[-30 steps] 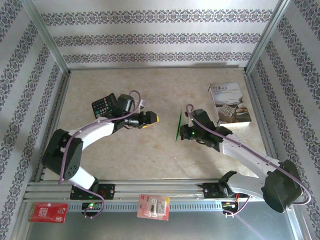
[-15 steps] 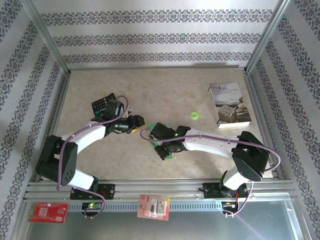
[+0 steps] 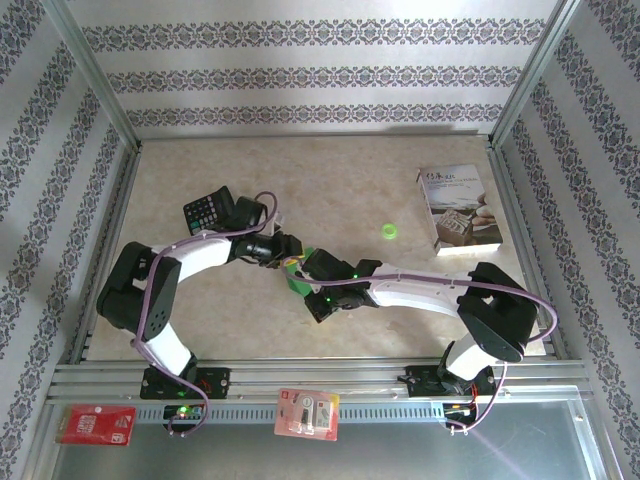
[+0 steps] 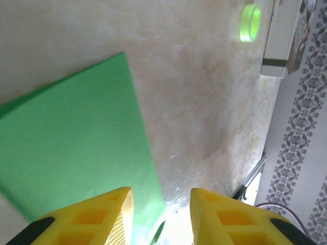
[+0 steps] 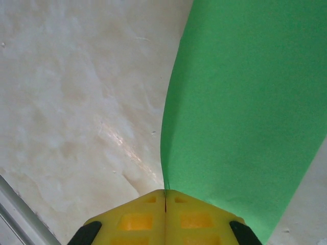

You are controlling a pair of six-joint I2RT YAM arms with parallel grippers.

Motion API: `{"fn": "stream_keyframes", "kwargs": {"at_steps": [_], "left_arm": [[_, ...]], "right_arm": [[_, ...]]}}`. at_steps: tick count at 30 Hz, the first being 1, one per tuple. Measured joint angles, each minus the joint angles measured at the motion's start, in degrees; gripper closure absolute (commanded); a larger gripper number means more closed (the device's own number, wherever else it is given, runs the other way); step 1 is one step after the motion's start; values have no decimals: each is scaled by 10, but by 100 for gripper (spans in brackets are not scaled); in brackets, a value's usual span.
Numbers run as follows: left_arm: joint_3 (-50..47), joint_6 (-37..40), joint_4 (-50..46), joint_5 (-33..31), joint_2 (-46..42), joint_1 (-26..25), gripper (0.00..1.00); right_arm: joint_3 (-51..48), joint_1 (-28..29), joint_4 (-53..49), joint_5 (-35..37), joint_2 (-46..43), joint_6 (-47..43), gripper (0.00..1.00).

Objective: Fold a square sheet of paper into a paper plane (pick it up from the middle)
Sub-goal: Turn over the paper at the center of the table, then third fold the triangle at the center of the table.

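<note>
The square sheet of paper [image 3: 296, 281] is bright green and mostly covered by both grippers near the table's middle. My right gripper [image 5: 165, 193] is shut on its edge, and the green sheet [image 5: 245, 102] fans up and right from the pinched fingers just above the table. In the top view the right gripper [image 3: 302, 270] meets my left gripper [image 3: 289, 257] over the sheet. The left gripper [image 4: 161, 194] has its yellow fingers apart, with a thin green paper edge in the gap. The sheet's flat face [image 4: 71, 143] spreads to the left of those fingers.
A small green disc [image 3: 388, 232] lies right of centre, also the green disc [image 4: 249, 23] in the left wrist view. A white booklet [image 3: 458, 208] sits at the right wall. A black calculator [image 3: 207, 211] lies behind the left arm. Metal frame rails border the table.
My right arm has swung left and carried the sheet from right of centre to the table's middle. The left gripper moved down to meet it, its jaws narrowing.
</note>
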Motion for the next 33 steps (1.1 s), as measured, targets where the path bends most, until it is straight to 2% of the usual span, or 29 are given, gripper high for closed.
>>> {"fn": "stream_keyframes", "kwargs": {"at_steps": [15, 26, 33], "left_arm": [[77, 68, -91, -23, 103, -27, 67], [111, 95, -102, -9, 148, -42, 68], [133, 106, -102, 1, 167, -55, 67]], "right_arm": [[0, -3, 33, -6, 15, 14, 85], [-4, -14, 72, -21, 24, 13, 92], [-40, -26, 110, -40, 23, 38, 94]]}}
